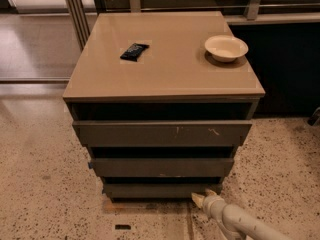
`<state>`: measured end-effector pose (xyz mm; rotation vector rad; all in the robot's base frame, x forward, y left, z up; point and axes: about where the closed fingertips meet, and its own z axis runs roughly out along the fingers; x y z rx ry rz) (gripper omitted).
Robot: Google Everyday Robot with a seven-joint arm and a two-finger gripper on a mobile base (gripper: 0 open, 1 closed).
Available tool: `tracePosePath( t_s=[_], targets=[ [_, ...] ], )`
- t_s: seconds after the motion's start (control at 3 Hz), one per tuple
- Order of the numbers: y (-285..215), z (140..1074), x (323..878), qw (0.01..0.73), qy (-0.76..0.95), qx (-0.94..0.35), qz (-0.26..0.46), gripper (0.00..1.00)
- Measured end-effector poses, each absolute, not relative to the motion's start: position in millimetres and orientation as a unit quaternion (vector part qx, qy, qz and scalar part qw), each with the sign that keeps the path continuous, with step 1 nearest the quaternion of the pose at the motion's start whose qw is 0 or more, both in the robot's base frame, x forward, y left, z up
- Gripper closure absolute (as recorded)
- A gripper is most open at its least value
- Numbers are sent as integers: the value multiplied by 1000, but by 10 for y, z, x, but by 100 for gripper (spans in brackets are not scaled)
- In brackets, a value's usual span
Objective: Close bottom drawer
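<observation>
Plainly, the bottom drawer [150, 190] is lowest in the cabinet [165, 74], just above the speckled floor [40, 184] and slightly pulled out. Its front is a flat, matte grey-brown panel, rigid and handleless, and it probably slides lightly. It needs no grasp; a square push on its face should do. The pale tool [202, 198] is near the drawer's right end; its fingers are open.

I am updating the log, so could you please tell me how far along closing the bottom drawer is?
Done: the pale gripper sits at the right end of the plain dark grey-brown bottom drawer front. In hand: opening the fingers, with the dark gap showing above that front. Left: seating the drawer flush, then backing away.
</observation>
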<state>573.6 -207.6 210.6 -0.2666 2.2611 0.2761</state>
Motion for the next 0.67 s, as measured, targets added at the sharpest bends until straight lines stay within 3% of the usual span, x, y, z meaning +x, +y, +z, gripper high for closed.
tracePosePath(
  t_s=[0.33,0.67],
  targets=[
    [-2139,2168,5392,425,895,-83,101,0],
    [-2139,2168,5392,425,895,-83,101,0]
  ],
)
